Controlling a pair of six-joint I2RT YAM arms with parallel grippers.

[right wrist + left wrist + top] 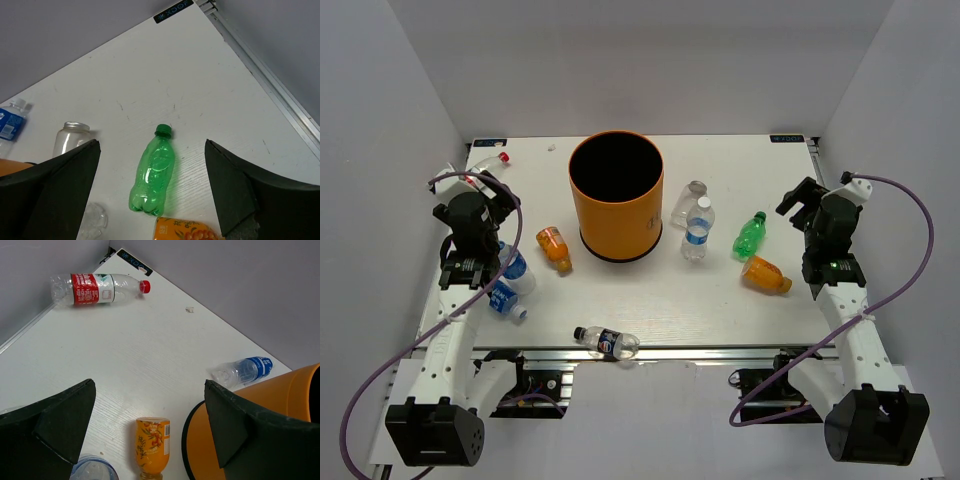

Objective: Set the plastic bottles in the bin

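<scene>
Left claw [492, 192] released, jaws wide apart, grasping nothing. Right claw [798, 203] likewise released and empty. Bin [620, 235] stands upright on the tabletop [650, 300], toward the far side. Plastic bottles [698, 228] noted outside it:
- green bottle [750, 233] at 3 o'clock of the bin
- orange bottle [554, 248] near it at 8 o'clock
- dark-labelled bottle [606, 342] at 6 o'clock on the near edge
- red-labelled bottle [95, 288] at 9 o'clock, by the far left corner

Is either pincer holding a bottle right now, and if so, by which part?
Nothing is held. The left pincer and the right pincer both stand open above the table, with no bottle in either.
</scene>
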